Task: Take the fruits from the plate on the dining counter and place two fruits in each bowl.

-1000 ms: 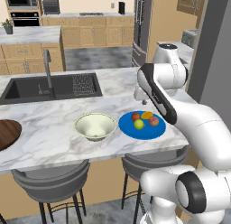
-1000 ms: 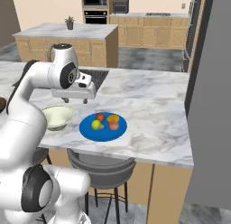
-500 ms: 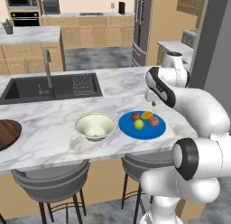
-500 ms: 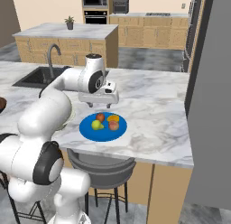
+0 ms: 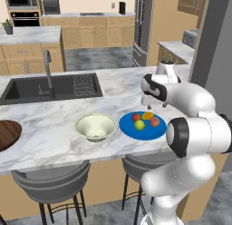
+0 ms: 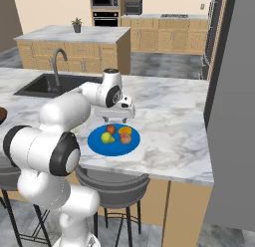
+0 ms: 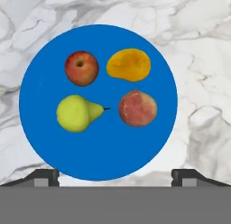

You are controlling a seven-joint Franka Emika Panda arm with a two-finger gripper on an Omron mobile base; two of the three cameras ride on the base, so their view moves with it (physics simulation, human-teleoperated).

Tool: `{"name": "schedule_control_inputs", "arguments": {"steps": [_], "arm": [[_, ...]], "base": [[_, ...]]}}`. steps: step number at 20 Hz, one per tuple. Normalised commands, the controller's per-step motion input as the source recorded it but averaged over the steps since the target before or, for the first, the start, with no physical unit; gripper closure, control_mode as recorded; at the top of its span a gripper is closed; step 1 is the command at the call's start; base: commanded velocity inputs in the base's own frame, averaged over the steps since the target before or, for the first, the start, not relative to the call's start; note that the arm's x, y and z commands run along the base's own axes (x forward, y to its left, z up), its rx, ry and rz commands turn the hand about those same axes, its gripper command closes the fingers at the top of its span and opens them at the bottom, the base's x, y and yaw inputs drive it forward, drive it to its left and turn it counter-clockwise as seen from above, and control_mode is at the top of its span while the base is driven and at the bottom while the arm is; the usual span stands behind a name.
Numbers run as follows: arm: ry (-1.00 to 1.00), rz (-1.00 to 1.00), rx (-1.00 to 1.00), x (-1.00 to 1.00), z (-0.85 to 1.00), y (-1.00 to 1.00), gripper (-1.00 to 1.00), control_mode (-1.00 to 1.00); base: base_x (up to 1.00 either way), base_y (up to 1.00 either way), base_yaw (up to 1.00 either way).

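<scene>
The blue plate [image 7: 99,151] lies on the white marble dining counter [image 5: 54,142] and carries the fruits: a red apple [image 7: 81,67], an orange-yellow oval one [image 7: 128,64], a yellow-green pear [image 7: 77,113] and a pinkish peach [image 7: 137,108]. My gripper [image 7: 115,175] hangs open straight above the plate [image 6: 112,146], pointing down, with nothing between its fingers. In the left base view the gripper [image 5: 154,103] sits just over the plate's far rim. The cream-white bowl [image 5: 95,127] stands left of the plate [image 5: 144,132]. The dark wooden bowl [image 5: 7,134] shows at the far left edge.
A black sink [image 5: 50,87] with a faucet [image 5: 46,70] lies behind the cream bowl. A grey wall [image 6: 234,106] rises right of the counter. Grey stools [image 5: 50,176] stand under the counter's near edge. Bare marble [image 6: 169,126] lies right of the plate.
The arm has swung round, and the hand has come to hang over the plate. The jaws have stayed open. The fruits and bowls have not moved.
</scene>
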Motion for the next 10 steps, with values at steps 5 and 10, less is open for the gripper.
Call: {"name": "schedule_control_inputs", "arguments": {"steps": [5, 10], "arm": [[0.0, 0.0, 0.0, 0.29, -0.54, 0.0, -1.0, -1.0], [0.0, 0.0, 0.0, 0.02, -0.33, -0.13, -1.0, -1.0]], "base": [[0.0, 0.0, 0.0], [0.0, 0.0, 0.0]]}}
